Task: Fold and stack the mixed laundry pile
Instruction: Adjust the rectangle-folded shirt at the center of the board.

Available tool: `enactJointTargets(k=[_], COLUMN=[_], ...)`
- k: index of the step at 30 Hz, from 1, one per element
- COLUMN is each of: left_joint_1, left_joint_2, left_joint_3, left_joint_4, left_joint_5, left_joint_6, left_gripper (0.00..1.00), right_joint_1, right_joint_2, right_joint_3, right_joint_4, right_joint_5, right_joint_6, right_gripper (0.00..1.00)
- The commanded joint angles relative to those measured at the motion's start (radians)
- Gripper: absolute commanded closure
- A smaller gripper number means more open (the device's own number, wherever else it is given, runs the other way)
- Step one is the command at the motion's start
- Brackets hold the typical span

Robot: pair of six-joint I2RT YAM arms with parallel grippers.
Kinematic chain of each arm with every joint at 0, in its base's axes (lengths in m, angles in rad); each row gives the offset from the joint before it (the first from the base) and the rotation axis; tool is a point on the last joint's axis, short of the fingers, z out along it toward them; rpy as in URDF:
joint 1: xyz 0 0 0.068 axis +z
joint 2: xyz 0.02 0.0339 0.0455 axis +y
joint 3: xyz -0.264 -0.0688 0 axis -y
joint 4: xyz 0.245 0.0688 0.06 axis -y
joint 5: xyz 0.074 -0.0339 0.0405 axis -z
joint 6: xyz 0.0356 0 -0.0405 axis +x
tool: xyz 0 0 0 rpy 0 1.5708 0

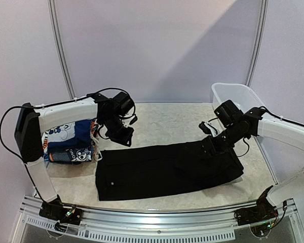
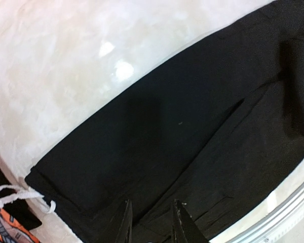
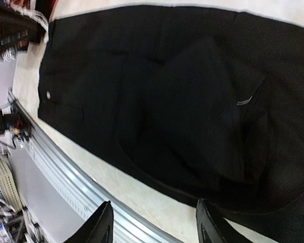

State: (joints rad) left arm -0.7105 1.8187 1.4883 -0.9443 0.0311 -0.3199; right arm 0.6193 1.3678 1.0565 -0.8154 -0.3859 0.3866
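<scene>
— Top external view first: where is the laundry?

— The large black garment (image 1: 167,167) lies spread flat and long across the table (image 1: 162,119). The blue cartoon-print garment (image 1: 68,144) sits folded in a stack just off the black garment's left end, partly under the left arm.

— And the hands?

— The left gripper (image 1: 122,135) hangs at the black garment's far left corner. Seen from the left wrist, its fingers (image 2: 126,225) stand a little apart with nothing pinched between them, only black fabric beyond.

— The right one?

— The right gripper (image 1: 211,145) is at the far edge of the black garment, toward its right end. I can't tell whether it touches. From the right wrist, its fingers (image 3: 104,228) are spread wide and empty.

— Anything else?

— A white tub (image 1: 238,96) stands beyond the black garment's right end. A white drawstring (image 2: 15,195) lies beside its left corner, and a metal rail (image 3: 55,167) runs along its near side.
</scene>
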Motion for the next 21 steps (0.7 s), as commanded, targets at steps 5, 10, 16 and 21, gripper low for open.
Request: enactJointTargets(k=[5,10,16,21], left_joint_1=[-0.074,-0.101,-0.113,-0.115], left_joint_2=[0.081,0.089,0.032,-0.019], left_joint_3=[0.133,0.136,0.038,-0.039], left_joint_4=[-0.005,0.002,0.028,0.051], left_joint_5=[0.126,0.132,0.124,0.113], left_joint_6=[0.068,0.054,0.032,0.007], left_gripper=[0.74,0.74,0.74,0.74], right_joint_1=[-0.016,-0.016,-0.049,-0.077], right_joint_2=[0.175,0.313,0.502,0.583], right_joint_3=[0.138,0.242,0.363,0.410], right_joint_4=[0.108,0.107,0.039,0.019], right_joint_5=[0.041,0.068,0.083,0.036], right_joint_6=[0.108,0.034,-0.075,-0.127], right_gripper=[0.38,0.35,0.33,0.34])
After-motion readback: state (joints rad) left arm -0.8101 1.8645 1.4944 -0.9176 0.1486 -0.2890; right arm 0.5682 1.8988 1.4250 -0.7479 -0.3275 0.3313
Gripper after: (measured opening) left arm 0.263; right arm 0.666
